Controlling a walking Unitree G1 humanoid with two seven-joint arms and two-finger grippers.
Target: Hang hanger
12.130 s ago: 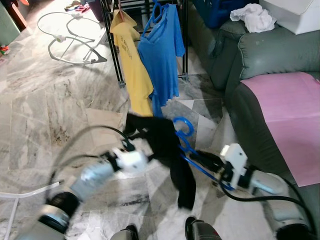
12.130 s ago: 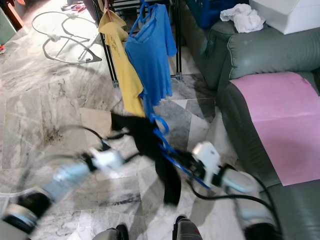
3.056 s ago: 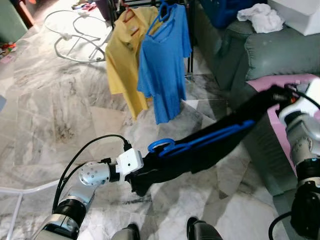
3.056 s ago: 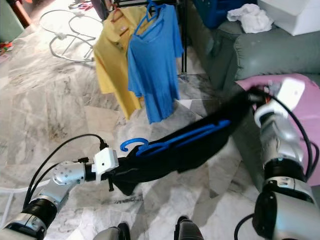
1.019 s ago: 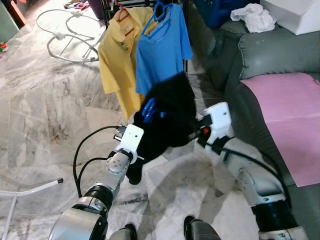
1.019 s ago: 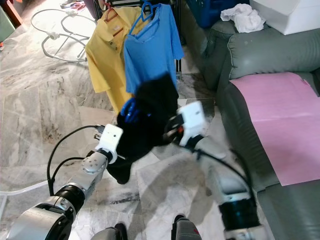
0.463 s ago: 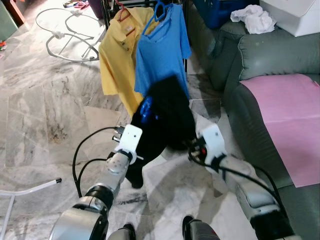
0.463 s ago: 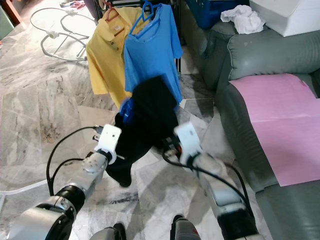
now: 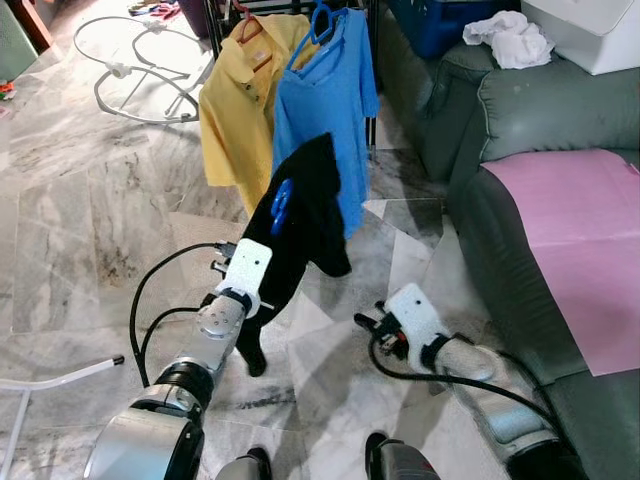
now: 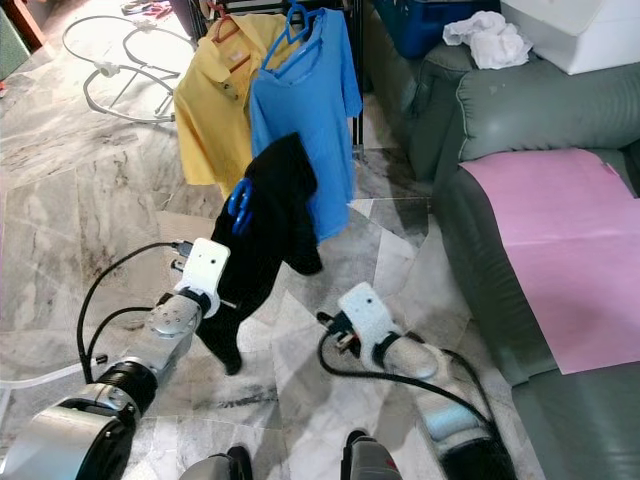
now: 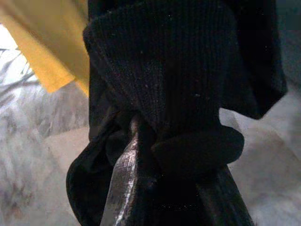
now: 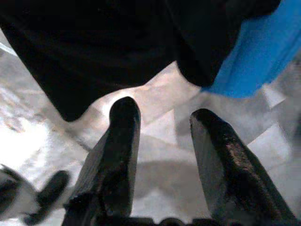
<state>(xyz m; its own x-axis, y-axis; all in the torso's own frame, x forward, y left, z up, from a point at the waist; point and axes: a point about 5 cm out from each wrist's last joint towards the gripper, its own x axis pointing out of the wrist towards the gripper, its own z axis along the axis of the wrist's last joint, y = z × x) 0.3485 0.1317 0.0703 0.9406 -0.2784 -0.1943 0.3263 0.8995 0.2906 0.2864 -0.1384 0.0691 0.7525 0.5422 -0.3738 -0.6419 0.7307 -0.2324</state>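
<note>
A black garment [image 9: 303, 215] on a blue hanger [image 9: 281, 195] hangs upright from my left gripper [image 9: 262, 283], just in front of the clothes rack [image 9: 222, 40]. The rack holds a yellow shirt [image 9: 236, 108] and a blue shirt [image 9: 325, 105]. In the left wrist view the black knit cloth [image 11: 164, 80] wraps around the fingers [image 11: 120, 183], which are shut on it. My right gripper [image 12: 164, 113] sits low over the marble floor, below and right of the garment. It is open with nothing between its fingers [image 12: 123, 136]. Its white wrist [image 9: 410, 312] lies near my feet.
A grey sofa [image 9: 520, 110] with a pink sheet [image 9: 575, 240] runs along the right. On it lie a white cloth [image 9: 512, 38] and a white box [image 9: 590, 30]. A white tube frame [image 9: 140, 85] lies on the floor at the far left. Another white bar [image 9: 55, 378] lies near left.
The right gripper has let go of the black garment and dropped low towards the floor. The left gripper still holds the garment, which now hangs straight, nearer the rack.
</note>
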